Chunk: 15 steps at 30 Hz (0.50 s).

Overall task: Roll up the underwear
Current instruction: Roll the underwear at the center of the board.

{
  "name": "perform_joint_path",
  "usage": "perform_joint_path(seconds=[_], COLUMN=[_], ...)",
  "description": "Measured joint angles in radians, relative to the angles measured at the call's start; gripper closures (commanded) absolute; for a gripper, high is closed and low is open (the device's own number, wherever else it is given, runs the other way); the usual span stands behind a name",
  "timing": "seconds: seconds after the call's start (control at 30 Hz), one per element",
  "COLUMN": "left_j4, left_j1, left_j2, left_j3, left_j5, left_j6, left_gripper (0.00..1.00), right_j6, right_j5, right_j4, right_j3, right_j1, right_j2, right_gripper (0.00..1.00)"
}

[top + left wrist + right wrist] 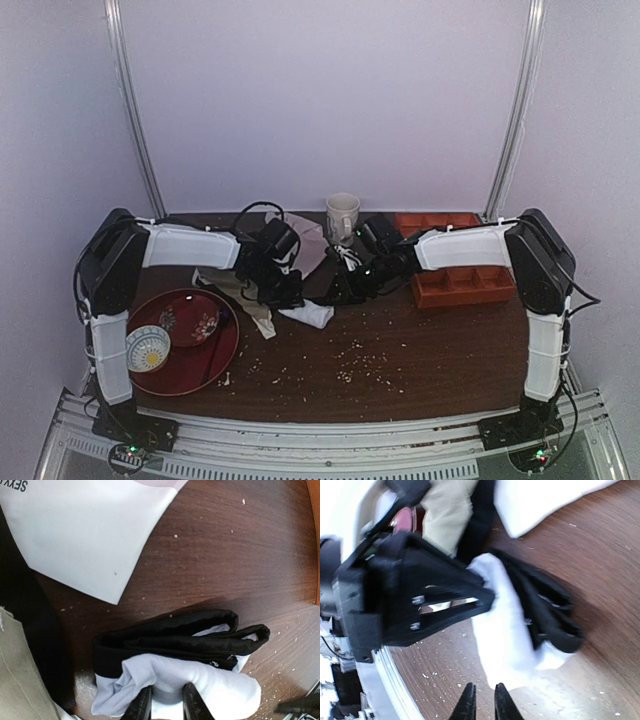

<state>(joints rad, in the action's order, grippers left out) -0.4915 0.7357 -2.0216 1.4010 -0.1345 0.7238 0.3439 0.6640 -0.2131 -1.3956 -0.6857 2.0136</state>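
Note:
The underwear is a folded bundle on the wooden table, white cloth with the black hems stacked along its far side. My left gripper is shut on a fold of its white cloth. In the right wrist view the underwear lies ahead of my right gripper, which is narrowly open and empty, just short of the white edge. In the top view both grippers meet at the table's middle, left gripper, right gripper, over the underwear.
A white cloth with black lettering, a black cloth and an olive-beige garment lie close by. A red plate with a bowl sits front left. A mug stands at the back; a red-brown tray is at the right. Crumbs dot the table.

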Motion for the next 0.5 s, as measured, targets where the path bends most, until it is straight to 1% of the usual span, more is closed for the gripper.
perform_joint_path(seconds=[0.17,0.37,0.5], left_j4=[-0.005,-0.007,-0.007], left_j1=[-0.001,-0.002,-0.004], left_j2=[-0.003,-0.004,-0.005], left_j3=[0.005,0.007,0.008], left_j5=[-0.003,-0.008,-0.017], left_j6=[0.000,0.000,-0.001], left_gripper=[0.69,0.69,0.70], right_j6=[-0.026,-0.030,-0.033], right_j5=[-0.017,-0.037,-0.047], right_j4=[-0.018,-0.040,-0.076], right_j3=[-0.031,-0.096,-0.134], right_j1=[-0.042,-0.044,-0.042], right_j2=[0.007,0.098,0.152], right_gripper=[0.95,0.97,0.97])
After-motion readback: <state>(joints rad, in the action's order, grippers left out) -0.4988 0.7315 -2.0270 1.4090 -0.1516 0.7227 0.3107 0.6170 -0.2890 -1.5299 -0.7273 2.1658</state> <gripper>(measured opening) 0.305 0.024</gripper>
